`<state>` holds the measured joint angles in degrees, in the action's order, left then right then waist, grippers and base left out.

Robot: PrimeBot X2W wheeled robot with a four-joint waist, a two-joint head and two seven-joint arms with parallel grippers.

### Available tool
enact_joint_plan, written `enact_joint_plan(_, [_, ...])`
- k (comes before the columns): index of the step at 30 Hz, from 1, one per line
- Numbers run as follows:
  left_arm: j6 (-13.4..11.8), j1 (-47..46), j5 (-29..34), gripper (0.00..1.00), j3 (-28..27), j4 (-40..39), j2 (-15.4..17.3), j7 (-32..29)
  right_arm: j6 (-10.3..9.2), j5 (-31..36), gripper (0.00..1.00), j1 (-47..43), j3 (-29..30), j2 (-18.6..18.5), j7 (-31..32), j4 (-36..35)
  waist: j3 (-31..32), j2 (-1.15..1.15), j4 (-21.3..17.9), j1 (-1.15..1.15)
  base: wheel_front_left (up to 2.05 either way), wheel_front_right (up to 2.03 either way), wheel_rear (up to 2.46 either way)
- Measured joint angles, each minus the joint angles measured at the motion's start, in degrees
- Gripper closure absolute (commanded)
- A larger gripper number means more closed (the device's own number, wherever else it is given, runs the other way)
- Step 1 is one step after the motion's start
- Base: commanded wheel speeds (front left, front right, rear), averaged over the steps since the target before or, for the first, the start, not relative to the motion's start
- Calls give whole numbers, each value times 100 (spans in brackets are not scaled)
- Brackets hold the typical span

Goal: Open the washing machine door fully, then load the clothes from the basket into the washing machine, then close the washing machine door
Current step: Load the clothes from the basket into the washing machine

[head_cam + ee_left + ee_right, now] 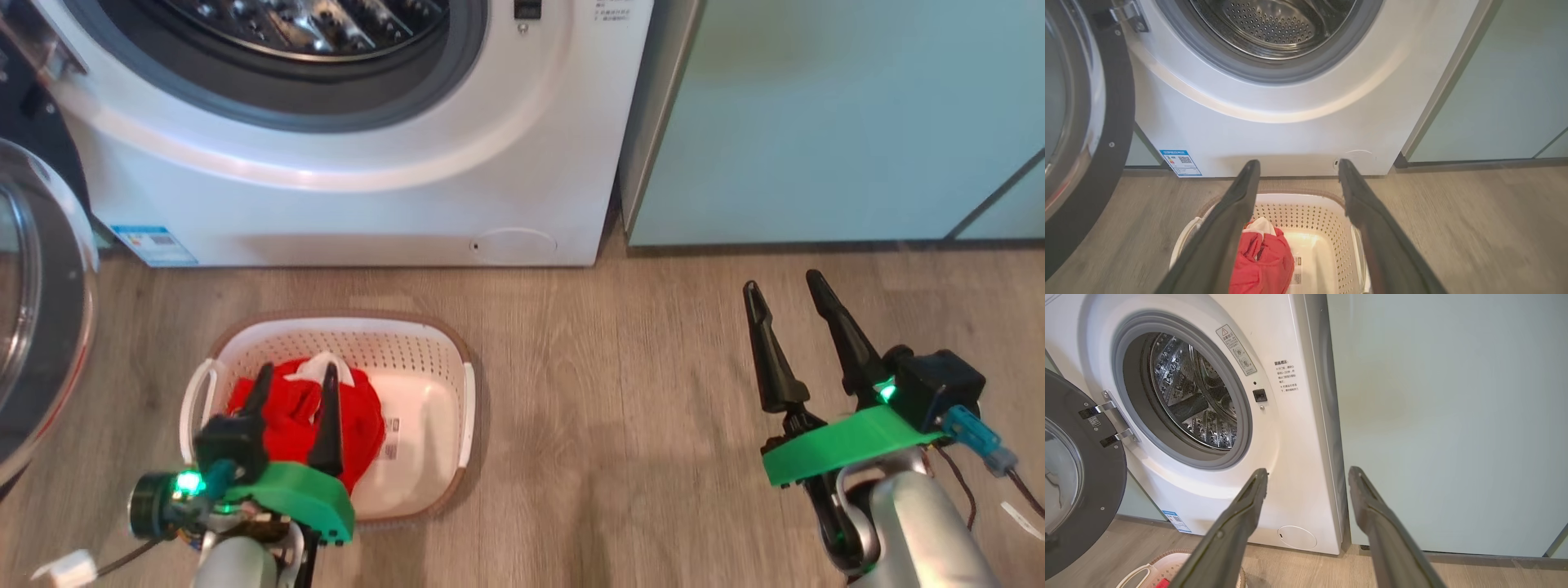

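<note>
The left hand (298, 369) hangs open above the clothes (363, 425) in the basket (408, 347). The right hand (782, 282) is open too, holding nothing. The washing machine door (41, 327) stands wide.

the basket (343, 327) sits on the floor (620, 408) just before the washer (367, 188), the clothes (294, 416) heaped in its left half. the door (49, 327) hangs swung out at the washer's left. a cabinet (816, 122) stands against the washer's right side. the left gripper (298, 369) hangs over the clothes; the right gripper (782, 280) hovers over floor, well right of the basket.
</note>
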<state>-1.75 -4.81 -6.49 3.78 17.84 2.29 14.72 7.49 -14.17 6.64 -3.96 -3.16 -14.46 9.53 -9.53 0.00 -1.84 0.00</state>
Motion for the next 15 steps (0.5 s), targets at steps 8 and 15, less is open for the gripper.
enact_joint_plan(8, [-3,-754,448,0,100,1575,168,-1,0,8,0,408,-52,-1,0,-108,-668,0,-62,0,0,0,0])
enact_joint_plan(15, [-37,-1828,756,0,324,3140,471,-1,0,67,0,637,-104,-1,-1,-215,-1414,0,-184,0,0,0,0])
